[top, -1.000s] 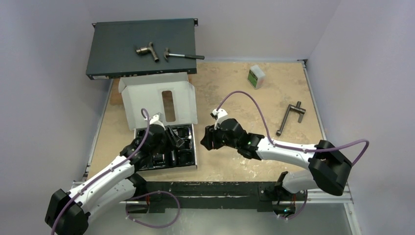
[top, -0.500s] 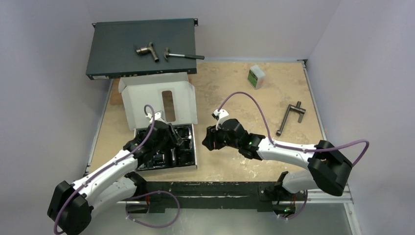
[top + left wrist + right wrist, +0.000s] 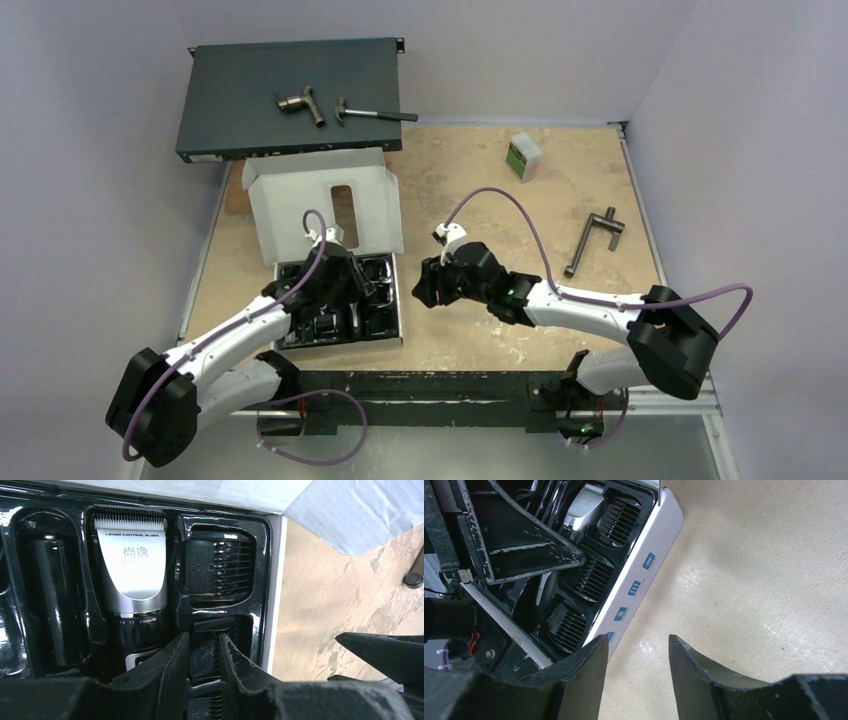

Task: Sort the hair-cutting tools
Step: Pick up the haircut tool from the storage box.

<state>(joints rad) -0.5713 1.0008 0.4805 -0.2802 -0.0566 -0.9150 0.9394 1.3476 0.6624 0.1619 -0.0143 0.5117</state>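
The hair-cutting tools lie in a black moulded tray inside a white box. In the left wrist view the black-and-silver clipper sits in the middle slot, with a black comb attachment in the slot to its right. My left gripper is down in the slot below that one, its fingers still closing on another comb attachment. It is over the tray's right part in the top view. My right gripper is open and empty, beside the box's white right wall. The right wrist view shows three combs in a row.
The box's white lid stands up behind the tray. A dark flat unit at the back left carries a pipe fitting and a hammer. A white-green bottle and a dark T-handle lie at the right.
My left arm has lowered its gripper a little over the tray's right slots. The right arm has hardly moved.
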